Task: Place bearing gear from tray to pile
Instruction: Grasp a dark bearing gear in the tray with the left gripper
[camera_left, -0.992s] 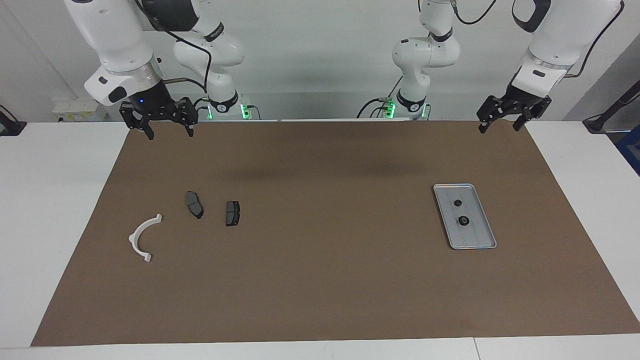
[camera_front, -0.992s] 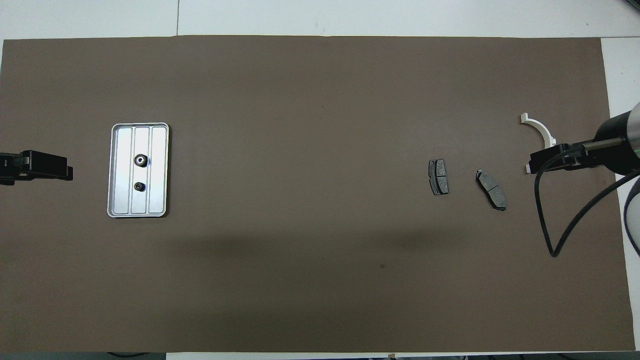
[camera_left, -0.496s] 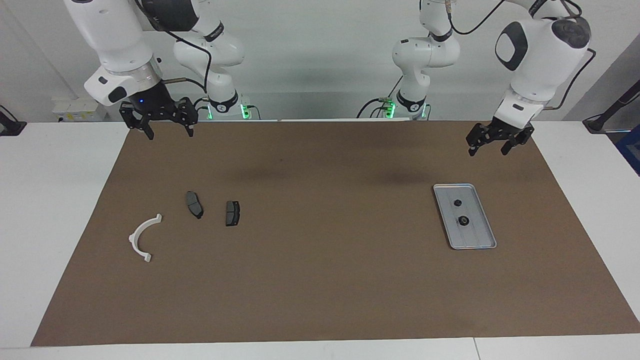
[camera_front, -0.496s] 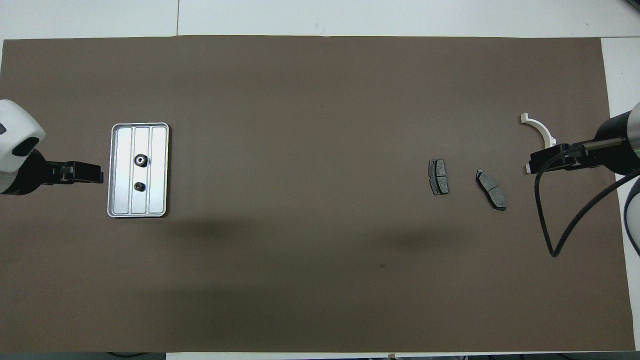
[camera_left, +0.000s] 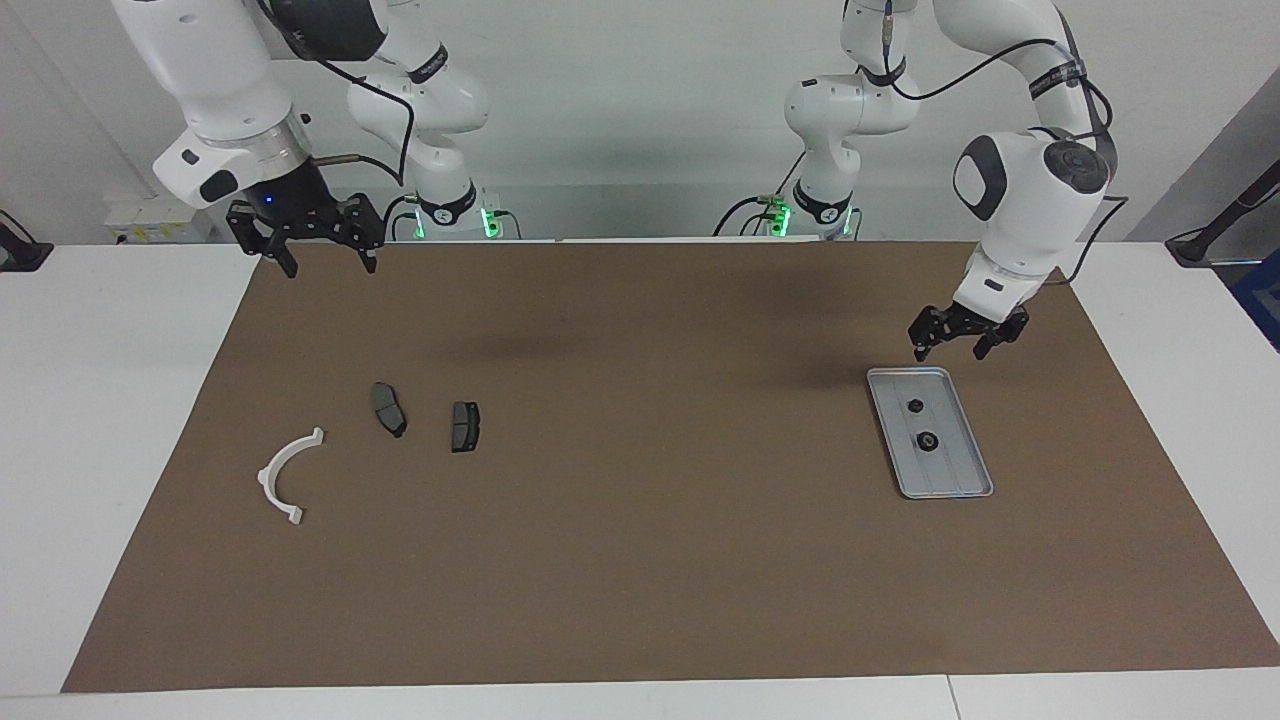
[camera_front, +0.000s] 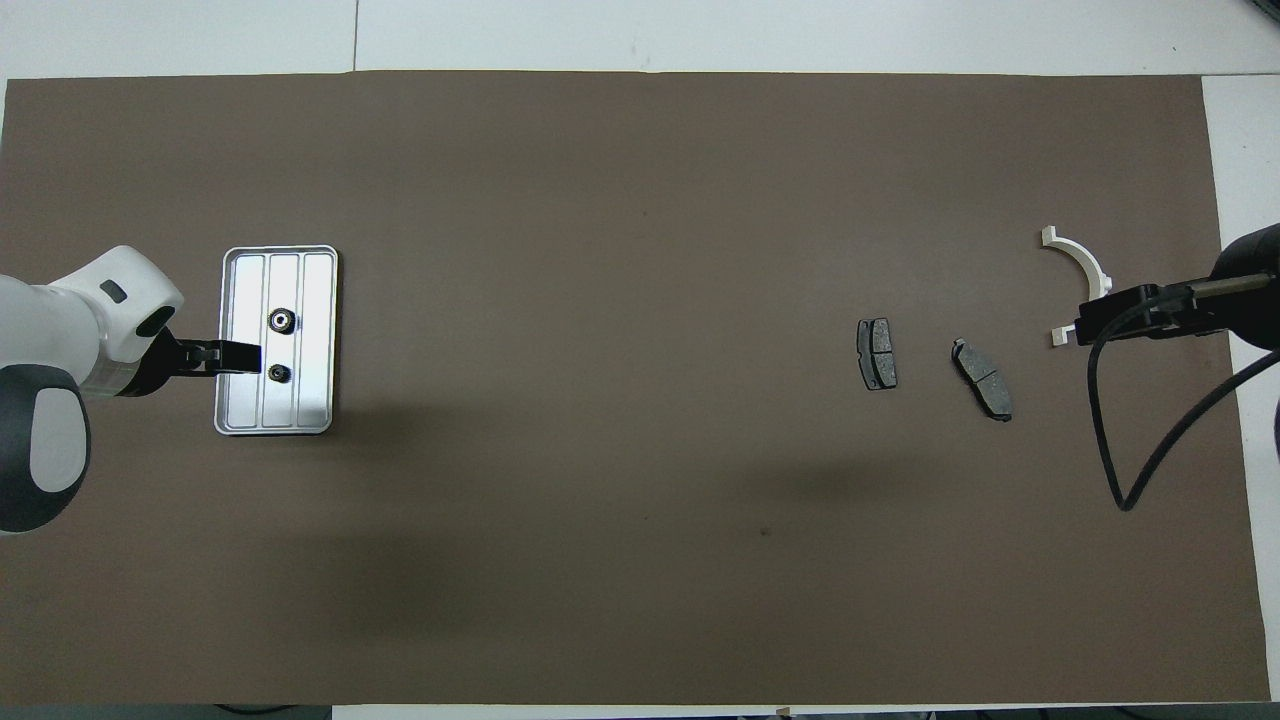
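The jaws of the left gripper (camera_left: 949, 348) are seen spread apart, with nothing between them; this gripper is held in the air over the tray (camera_left: 960, 470), and no contact with the tray is seen. In the overhead view the same gripper (camera_front: 243, 357) covers part of the tray rim (camera_front: 228, 420) and reaches almost to the smaller gear. The jaws of the right gripper (camera_left: 320, 254) are also spread and empty; it is held high over the brown mat (camera_left: 640, 560) toward the right arm's end, where this arm waits. Two bearing gears are lying inside the tray: the smaller gear (camera_left: 914, 406) nearer to the robots, and the larger gear (camera_left: 927, 442) farther from them, near the tray's middle. The tray is placed on the mat toward the left arm's end. The pile is found toward the right arm's end of the mat: a white half-ring bracket (camera_left: 283, 478) closest to that edge, and two dark brake pads (camera_left: 389, 409) (camera_left: 465, 426) beside it, not touching each other.
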